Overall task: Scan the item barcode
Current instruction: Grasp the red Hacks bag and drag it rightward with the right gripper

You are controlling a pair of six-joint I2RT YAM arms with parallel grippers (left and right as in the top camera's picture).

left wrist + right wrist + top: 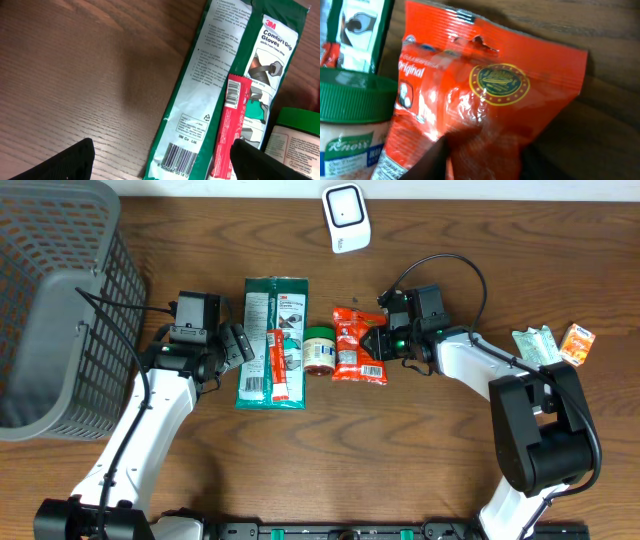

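Barely begun: the red crinkly plastic snack packet [359,345] lies on the wooden bench [420,460], well apart from the white scanner [346,217]. The right end effector [380,343] sits at its edge, grip unclear; the left end effector [238,343] is spread wide, empty.

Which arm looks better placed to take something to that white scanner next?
The right. Its fingers straddle the red snack packet's edge, with the white scanner nearer to it. The left fingers hang open beside the 3M glove pack, touching nothing.
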